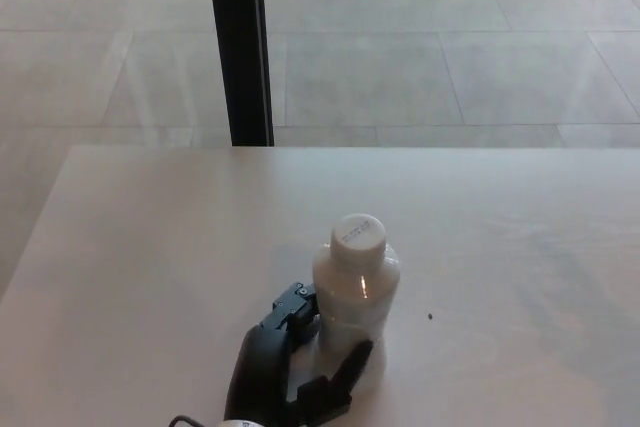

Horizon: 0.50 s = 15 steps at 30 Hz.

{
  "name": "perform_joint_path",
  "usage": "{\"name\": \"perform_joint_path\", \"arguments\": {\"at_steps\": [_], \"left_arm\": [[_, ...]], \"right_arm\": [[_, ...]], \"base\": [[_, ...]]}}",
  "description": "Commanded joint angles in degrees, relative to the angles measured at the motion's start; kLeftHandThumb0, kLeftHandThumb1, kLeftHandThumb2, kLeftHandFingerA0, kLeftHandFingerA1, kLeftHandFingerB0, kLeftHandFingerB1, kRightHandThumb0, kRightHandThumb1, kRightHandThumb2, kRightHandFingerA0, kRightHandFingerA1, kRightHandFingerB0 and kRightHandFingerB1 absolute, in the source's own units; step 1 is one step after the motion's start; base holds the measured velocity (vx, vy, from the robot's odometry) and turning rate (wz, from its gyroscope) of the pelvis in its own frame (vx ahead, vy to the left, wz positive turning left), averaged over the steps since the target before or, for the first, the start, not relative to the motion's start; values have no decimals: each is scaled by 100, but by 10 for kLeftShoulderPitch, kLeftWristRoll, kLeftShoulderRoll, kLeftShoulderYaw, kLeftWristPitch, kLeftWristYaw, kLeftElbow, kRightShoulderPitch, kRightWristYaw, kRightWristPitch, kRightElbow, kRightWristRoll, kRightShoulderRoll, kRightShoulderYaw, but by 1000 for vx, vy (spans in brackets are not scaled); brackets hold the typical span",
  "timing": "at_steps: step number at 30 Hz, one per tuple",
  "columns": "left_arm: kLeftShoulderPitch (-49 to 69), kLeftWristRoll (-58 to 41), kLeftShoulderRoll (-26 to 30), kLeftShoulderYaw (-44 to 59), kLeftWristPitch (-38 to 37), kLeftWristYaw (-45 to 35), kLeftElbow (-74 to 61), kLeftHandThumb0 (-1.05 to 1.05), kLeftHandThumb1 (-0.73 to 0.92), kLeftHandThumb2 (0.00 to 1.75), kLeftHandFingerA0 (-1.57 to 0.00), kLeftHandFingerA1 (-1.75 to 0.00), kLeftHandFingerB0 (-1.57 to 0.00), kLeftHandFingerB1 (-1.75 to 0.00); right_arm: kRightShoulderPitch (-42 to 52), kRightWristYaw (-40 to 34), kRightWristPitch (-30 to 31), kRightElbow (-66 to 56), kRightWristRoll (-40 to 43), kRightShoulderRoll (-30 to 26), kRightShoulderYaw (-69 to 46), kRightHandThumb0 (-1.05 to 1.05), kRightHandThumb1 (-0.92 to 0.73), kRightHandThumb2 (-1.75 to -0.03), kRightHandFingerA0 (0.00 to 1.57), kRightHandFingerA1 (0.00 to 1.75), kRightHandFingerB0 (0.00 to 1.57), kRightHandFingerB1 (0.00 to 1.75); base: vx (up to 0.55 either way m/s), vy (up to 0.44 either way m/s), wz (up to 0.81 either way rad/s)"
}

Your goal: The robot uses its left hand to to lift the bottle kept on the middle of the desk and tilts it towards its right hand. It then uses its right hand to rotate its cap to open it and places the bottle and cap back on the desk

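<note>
White bottle [355, 292] sits near the middle of the desk [150, 237], a bit toward the near edge; body is pale and glossy with a small bright glint on its front; white round cap [358, 233] is on top, screwed on, faint grey print on its flat face; bottle reads roughly upright, top leaning slightly away from the camera, hard to be sure of the tilt from this high angle; cannot tell whether its base rests on the desk or is just off it, since the bottom is partly covered; left hand [295, 362] comes in from the bottom edge, black, wrapped around the lower part of the bottle; one finger [350, 367] crosses the front of the bottle low down, the other fingers are at its left side by the shoulder; so the hand is closed around the bottle, gripping it; a thin dark cable loop shows at the very bottom edge beside the wrist; right hand does not show; tiny dark speck [430, 315] lies on the desk just right of the bottle, apart from it; desk surface is light and plain; behind the far edge is a tiled floor [450, 47]; black vertical post [240, 47] stands at upper left, meeting the desk's far edge.
</note>
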Motion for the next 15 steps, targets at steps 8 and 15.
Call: {"name": "perform_joint_path", "arguments": {"at_steps": [8, 15], "left_arm": [[-7, 31, -133, -3, -75, 199, 48, -1, 51, 114, -85, -168, -79, -144], [-36, 48, -88, -22, -29, 177, 14, -6, 48, 110, -85, -173, -81, -148]], "right_arm": [[13, -18, -5, -17, -1, 6, -13, -33, -73, -60, 60, 116, 40, 37], [10, -20, 5, -28, 0, 11, -5, -30, -72, -61, 61, 112, 39, 38]], "base": [[0, 0, 0], [0, 0, 0]]}}
